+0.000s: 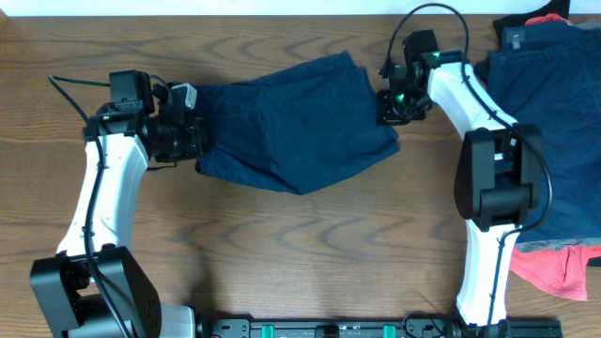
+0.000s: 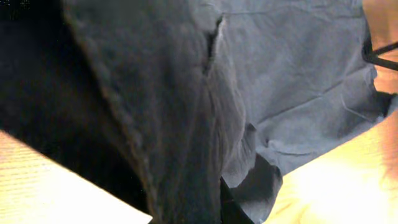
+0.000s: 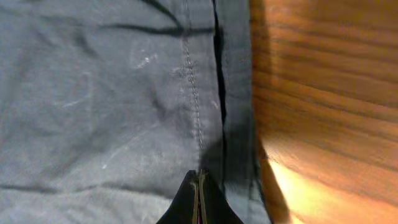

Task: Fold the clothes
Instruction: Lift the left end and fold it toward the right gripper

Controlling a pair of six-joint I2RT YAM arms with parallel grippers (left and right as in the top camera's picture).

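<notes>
A pair of dark navy shorts (image 1: 291, 122) lies spread across the middle of the table. My left gripper (image 1: 192, 141) is at its left edge, shut on the fabric. In the left wrist view the navy shorts (image 2: 292, 81) drape over the gripper (image 2: 230, 208) and hide most of the fingers. My right gripper (image 1: 390, 103) is at the shorts' right edge. In the right wrist view its fingers (image 3: 199, 196) are pressed together at a stitched seam of the shorts (image 3: 112, 93), close to the hem.
A pile of more navy garments (image 1: 559, 122) lies at the right edge, behind the right arm. A coral-red garment (image 1: 554, 268) sticks out below it and a black one (image 1: 526, 17) above. Bare wooden table (image 1: 310, 253) lies in front.
</notes>
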